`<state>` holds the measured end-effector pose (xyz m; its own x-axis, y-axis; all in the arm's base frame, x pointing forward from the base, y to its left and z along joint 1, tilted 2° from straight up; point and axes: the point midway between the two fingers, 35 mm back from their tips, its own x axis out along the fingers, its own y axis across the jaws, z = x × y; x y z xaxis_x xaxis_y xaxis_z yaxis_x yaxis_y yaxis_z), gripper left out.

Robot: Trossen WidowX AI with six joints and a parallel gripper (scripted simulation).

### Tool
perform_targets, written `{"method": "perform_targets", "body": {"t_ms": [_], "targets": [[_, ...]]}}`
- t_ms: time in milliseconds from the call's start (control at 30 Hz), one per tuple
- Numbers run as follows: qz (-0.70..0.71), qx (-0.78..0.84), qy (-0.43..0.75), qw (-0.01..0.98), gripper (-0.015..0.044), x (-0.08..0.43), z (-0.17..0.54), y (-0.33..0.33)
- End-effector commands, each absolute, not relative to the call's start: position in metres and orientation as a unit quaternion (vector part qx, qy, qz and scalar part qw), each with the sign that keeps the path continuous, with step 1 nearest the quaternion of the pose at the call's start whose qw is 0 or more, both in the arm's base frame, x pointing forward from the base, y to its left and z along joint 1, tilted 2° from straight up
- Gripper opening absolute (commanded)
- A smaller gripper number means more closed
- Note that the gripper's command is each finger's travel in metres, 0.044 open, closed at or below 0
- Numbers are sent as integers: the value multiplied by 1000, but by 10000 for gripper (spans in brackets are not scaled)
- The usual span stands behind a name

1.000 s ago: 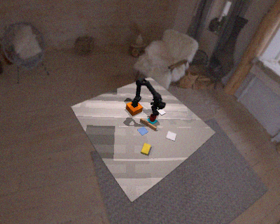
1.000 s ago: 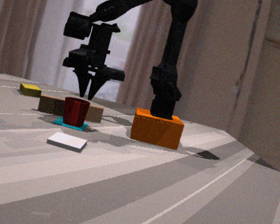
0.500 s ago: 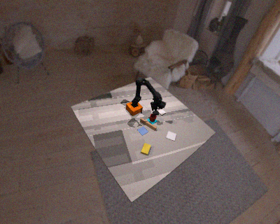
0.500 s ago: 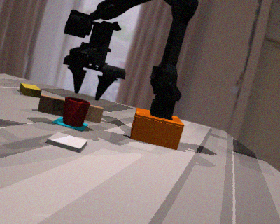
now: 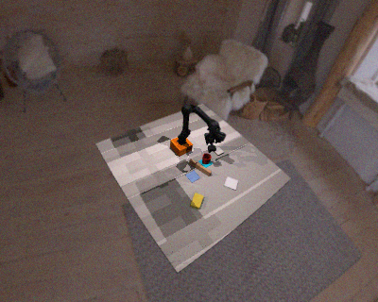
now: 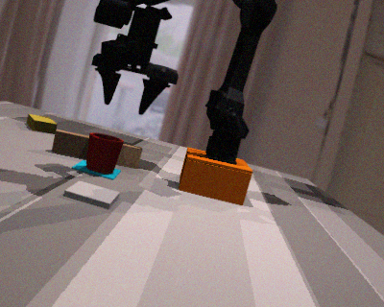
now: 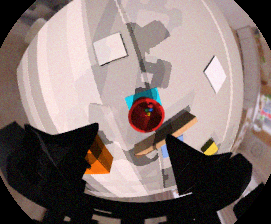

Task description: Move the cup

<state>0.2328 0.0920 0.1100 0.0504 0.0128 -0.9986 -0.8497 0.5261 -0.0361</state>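
Note:
The dark red cup (image 5: 206, 159) (image 6: 104, 153) (image 7: 146, 125) stands upright on the cyan pad (image 6: 113, 175) (image 7: 153, 95). Several small coloured marbles (image 7: 149, 110) show inside the cup in the wrist view. The blue pad (image 5: 193, 176) (image 7: 165, 150) lies bare on the other side of the wooden bar; in the wrist view it is partly hidden by the bar and a finger. My gripper (image 5: 212, 149) (image 6: 124, 108) (image 7: 133, 132) is open wide and empty, above the cup and not touching it.
The wooden bar (image 5: 201, 168) (image 6: 70, 143) stands between the two pads. White tiles (image 5: 231, 183) (image 6: 91, 193) (image 7: 110, 49) lie around the cup's side of the table. A yellow block (image 5: 197, 200) (image 6: 41, 124) lies beyond the blue pad. The orange block (image 5: 180, 146) (image 6: 215, 178) is at the arm's base.

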Motion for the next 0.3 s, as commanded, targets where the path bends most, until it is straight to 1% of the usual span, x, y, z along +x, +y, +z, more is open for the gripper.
{"method": "perform_targets", "body": {"t_ms": [0,267], "targets": [[336,-349,599,637,440,232,124,92],[339,-349,598,637,440,232,120,93]]}}
